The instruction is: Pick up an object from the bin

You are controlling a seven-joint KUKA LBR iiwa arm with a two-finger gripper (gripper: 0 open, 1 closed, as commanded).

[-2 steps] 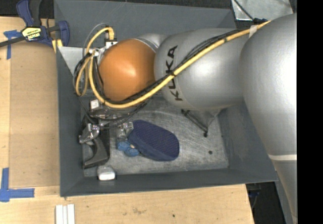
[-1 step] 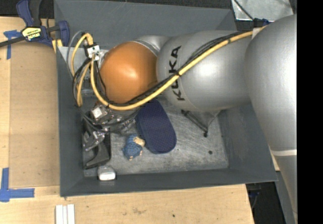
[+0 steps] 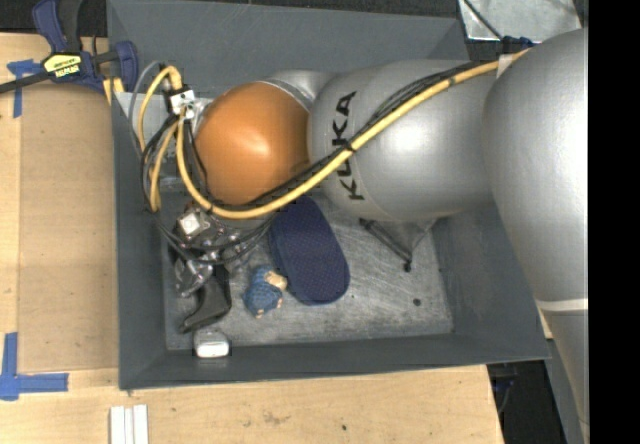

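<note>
My gripper [image 3: 203,267] is low in the bin's front left corner, under the arm's wrist. A black angled piece [image 3: 208,309] sits directly below it; whether that is a loose thing or part of the gripper is unclear. Just right of the gripper lies a small blue soft toy with a tan patch [image 3: 264,292]. A dark blue oval pad [image 3: 308,252] lies beyond the toy, partly under the arm. A small white block [image 3: 211,344] rests against the bin's front wall, below the gripper.
A thin dark wire piece [image 3: 393,240] lies on the bin floor to the right, half under the arm. The arm covers the back and right of the bin. Bare floor shows at the front right.
</note>
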